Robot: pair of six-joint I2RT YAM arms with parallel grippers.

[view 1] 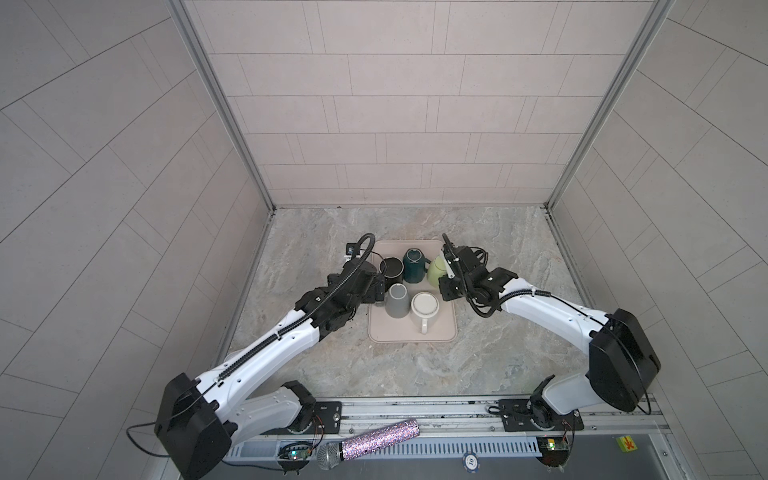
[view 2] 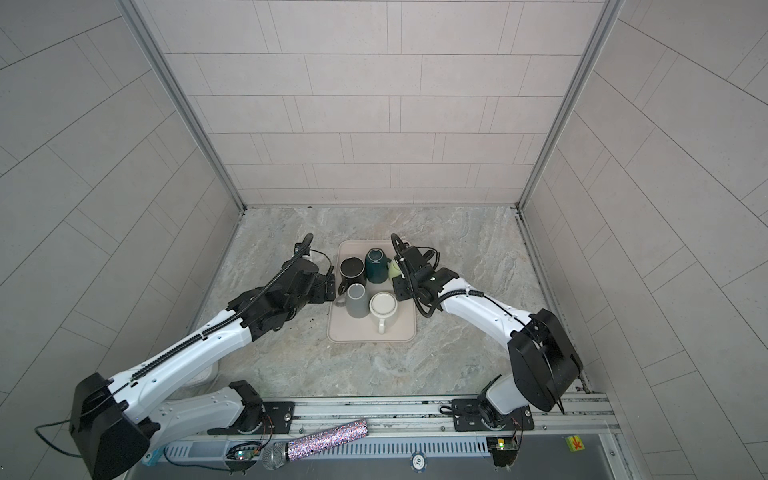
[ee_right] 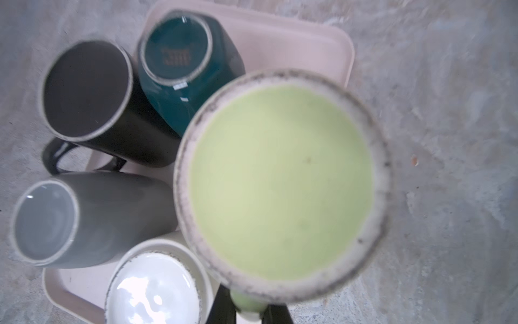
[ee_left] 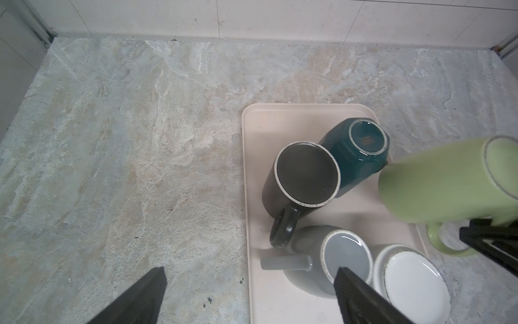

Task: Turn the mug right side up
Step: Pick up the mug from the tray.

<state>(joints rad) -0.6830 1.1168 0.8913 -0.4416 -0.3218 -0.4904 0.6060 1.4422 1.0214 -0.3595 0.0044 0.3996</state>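
A light green mug point(view 1: 435, 268) point(view 2: 393, 270) hangs tilted over the right rim of the beige tray point(view 1: 415, 334). My right gripper point(ee_right: 248, 305) is shut on its handle. In the right wrist view the mug's ringed base point(ee_right: 280, 182) faces the camera and hides most of the fingers. The left wrist view shows the green mug point(ee_left: 437, 182) leaning with its handle low, beside a black finger of the right gripper. My left gripper point(ee_left: 250, 273) stands open and empty at the tray's left edge, near the grey mug's handle.
On the tray stand a black mug point(ee_left: 302, 176), a teal mug point(ee_left: 356, 151), a grey mug point(ee_left: 336, 261) and a white mug point(ee_left: 412, 277), the last three base up. Marble counter lies all round, with walls behind and at both sides. A glitter microphone point(view 1: 370, 444) lies on the front rail.
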